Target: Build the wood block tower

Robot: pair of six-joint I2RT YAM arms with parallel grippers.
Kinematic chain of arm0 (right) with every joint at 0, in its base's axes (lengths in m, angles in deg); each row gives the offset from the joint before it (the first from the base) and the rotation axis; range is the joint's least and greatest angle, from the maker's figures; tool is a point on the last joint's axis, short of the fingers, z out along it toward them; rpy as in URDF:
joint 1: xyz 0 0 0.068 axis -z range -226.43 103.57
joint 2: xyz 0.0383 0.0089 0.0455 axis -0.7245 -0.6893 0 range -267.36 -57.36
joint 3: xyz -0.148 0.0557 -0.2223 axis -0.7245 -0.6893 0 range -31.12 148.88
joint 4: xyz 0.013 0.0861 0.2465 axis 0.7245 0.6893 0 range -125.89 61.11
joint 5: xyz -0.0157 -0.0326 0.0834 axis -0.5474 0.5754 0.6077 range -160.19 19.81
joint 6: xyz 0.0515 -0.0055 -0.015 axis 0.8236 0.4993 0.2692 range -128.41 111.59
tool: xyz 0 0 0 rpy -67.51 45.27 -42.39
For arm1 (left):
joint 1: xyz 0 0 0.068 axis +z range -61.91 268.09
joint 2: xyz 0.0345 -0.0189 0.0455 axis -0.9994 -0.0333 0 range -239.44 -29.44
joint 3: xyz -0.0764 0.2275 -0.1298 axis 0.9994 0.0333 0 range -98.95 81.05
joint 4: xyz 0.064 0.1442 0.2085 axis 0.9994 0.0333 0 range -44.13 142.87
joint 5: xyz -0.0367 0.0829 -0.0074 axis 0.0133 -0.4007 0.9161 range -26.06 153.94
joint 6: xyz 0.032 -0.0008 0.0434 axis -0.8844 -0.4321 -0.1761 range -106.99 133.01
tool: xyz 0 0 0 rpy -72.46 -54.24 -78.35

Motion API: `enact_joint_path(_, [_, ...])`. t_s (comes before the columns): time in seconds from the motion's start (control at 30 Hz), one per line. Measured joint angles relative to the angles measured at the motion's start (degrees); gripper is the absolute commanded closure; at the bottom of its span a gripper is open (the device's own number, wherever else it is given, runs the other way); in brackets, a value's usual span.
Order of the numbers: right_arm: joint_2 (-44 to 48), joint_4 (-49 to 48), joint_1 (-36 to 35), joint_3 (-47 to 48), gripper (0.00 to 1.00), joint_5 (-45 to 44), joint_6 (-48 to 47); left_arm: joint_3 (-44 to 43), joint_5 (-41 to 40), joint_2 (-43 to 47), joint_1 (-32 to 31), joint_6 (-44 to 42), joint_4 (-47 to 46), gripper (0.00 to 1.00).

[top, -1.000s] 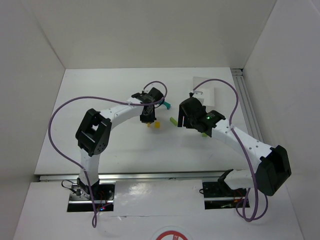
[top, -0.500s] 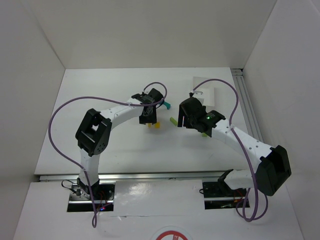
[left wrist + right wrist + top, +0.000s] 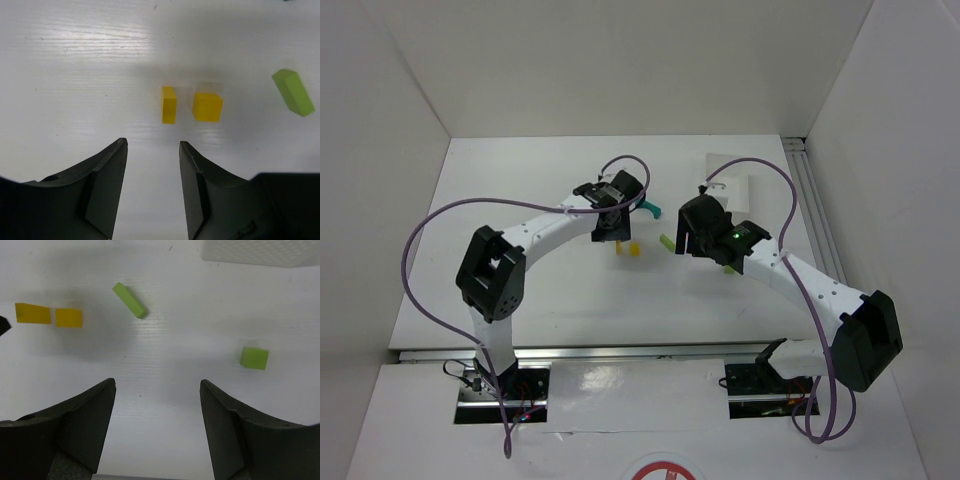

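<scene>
Clearly held nothing in the left end effector (image 3: 152, 146): jaws parted, hovering over the tabletop (image 3: 75, 60). Just beyond its tips, found two yellow pieces lying side by side, close but apart: a narrow yellow block (image 3: 169, 104) and a yellow cube (image 3: 207, 107). Farther right, found a lime-green bar (image 3: 293, 92) lying flat and skewed. Likewise held nothing in the right end effector (image 3: 156, 385), open above the tabletop, with a lime-green cube (image 3: 254, 358) off to its right and the white tray (image 3: 260, 252) beyond. Spotted the teal arch (image 3: 650, 209) in the top view, partly hidden beside the left wrist, apart from the yellow pieces.
</scene>
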State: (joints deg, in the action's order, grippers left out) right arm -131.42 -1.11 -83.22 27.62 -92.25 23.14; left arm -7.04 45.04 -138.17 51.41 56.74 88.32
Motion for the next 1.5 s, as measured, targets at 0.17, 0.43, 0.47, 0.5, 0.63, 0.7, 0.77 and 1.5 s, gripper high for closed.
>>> enact_joint_path(0.17, [0.0, 0.0, 0.0, -0.3, 0.24, 0.0, 0.0, -4.6, -3.4, 2.2, -3.2, 0.2, 3.6, 0.44])
enact_joint_path(0.43, [2.5, 0.4, 0.0, -1.7, 0.24, -1.2, 0.4, -8.5, -1.7, -1.7, -7.5, 1.7, 3.8, 0.44])
enact_joint_path(0.47, [3.2, 0.5, 0.1, -1.9, 0.24, -1.3, 0.4, -8.7, -1.4, -2.7, -7.4, 1.8, 3.8, 0.44])
enact_joint_path(0.5, [3.9, 0.5, 0.1, -2.0, 0.24, -1.4, 0.5, -8.9, -1.2, -3.9, -7.3, 1.9, 3.7, 0.44])
enact_joint_path(0.63, [6.3, 0.7, 1.2, -2.1, 0.24, -1.6, 0.5, -9.6, -0.7, -7.9, -7.1, 3.1, 3.8, 0.44])
enact_joint_path(0.7, [6.9, 0.7, 1.7, -2.1, 0.24, -1.7, 0.5, -10.2, -0.7, -9.4, -7.0, 3.3, 3.9, 0.44])
enact_joint_path(0.77, [7.0, 0.7, 2.1, -2.1, 0.24, -1.7, 0.5, -11.0, -0.8, -10.6, -7.0, 3.3, 3.8, 0.45])
enact_joint_path(1.5, [6.6, 0.8, 2.7, -2.2, 0.24, -0.9, -1.0, -12.9, -2.8, -14.5, -7.0, 4.9, 3.2, 0.37])
